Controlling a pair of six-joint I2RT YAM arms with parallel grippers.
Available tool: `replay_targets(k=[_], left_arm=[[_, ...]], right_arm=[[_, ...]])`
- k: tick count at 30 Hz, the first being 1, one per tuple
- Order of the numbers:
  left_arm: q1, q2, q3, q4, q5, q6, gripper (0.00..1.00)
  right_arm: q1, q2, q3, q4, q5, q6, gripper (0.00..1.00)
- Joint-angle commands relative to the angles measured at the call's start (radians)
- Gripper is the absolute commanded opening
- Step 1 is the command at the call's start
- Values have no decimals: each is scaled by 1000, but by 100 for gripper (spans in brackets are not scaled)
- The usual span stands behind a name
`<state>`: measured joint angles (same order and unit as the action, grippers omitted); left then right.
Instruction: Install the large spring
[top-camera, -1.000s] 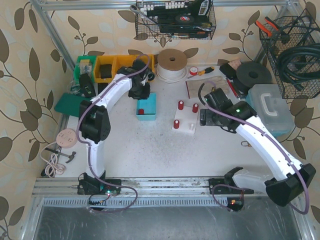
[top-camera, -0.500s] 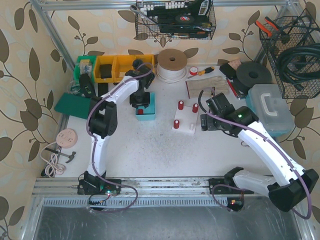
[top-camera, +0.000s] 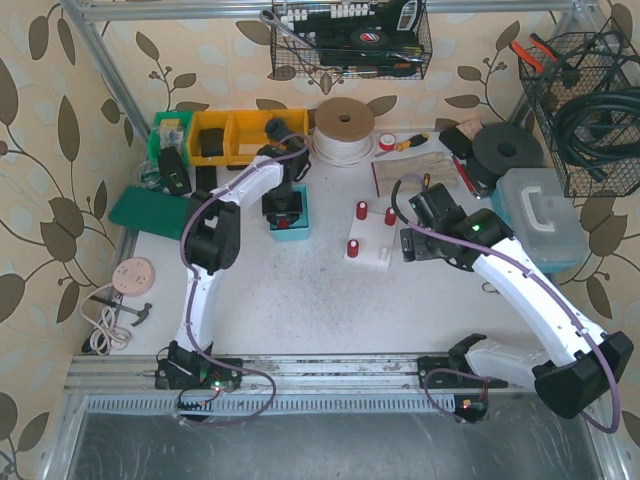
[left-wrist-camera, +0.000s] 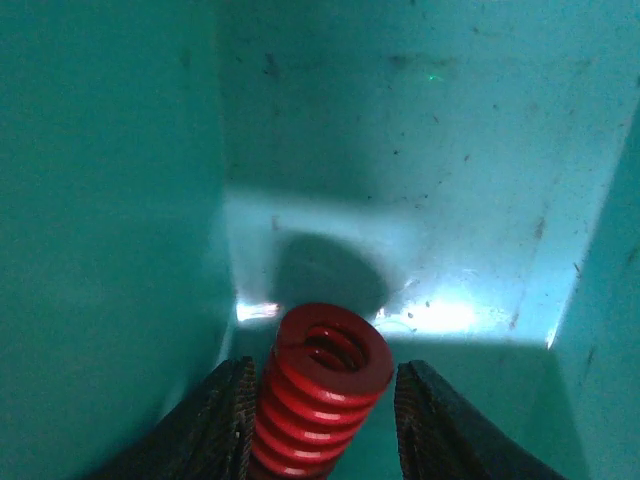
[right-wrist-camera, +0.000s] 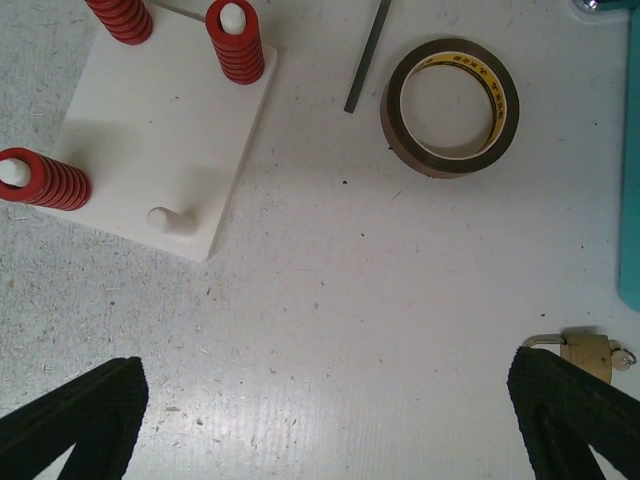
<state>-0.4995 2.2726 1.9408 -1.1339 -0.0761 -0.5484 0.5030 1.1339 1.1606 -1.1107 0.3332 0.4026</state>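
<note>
The large red spring (left-wrist-camera: 325, 385) lies tilted inside the teal bin (left-wrist-camera: 450, 170). My left gripper (left-wrist-camera: 322, 425) reaches down into that bin (top-camera: 296, 233) and straddles the spring. Its left finger lies against the coils, and a narrow gap shows at the right finger, so the jaws stand open around it. The white peg board (right-wrist-camera: 170, 130) carries three red springs and one bare peg (right-wrist-camera: 170, 218). My right gripper (right-wrist-camera: 325, 420) hovers wide open over the table just right of the board (top-camera: 372, 254), with nothing between its fingers.
A brown tape roll (right-wrist-camera: 450, 105), a thin metal strip (right-wrist-camera: 368, 55) and a brass padlock (right-wrist-camera: 588, 350) lie on the table near the right gripper. Yellow bins (top-camera: 225, 135), a white cord spool (top-camera: 344, 128) and a clear plastic case (top-camera: 540, 215) line the back and right.
The left gripper has dropped into the teal bin and its jaws have widened around the spring. The right arm has barely shifted.
</note>
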Motion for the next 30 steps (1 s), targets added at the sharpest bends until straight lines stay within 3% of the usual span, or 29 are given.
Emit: replay_targets(k=[1,7,20,30], left_arm=[[-30,40,-7,-2,13,-55,44],[-40,61,5,42,4,-58,42],[-40,-4,29,51,-64,30,13],[-40,-144,29,179,-81,119,5]], right_arm=[[2,5,37,-19,27,-11,97],[2,-23,30,-35,40,-9,97],[2,-67,24,-51,41,6,97],[2,-122,20,-59,9,29,96]])
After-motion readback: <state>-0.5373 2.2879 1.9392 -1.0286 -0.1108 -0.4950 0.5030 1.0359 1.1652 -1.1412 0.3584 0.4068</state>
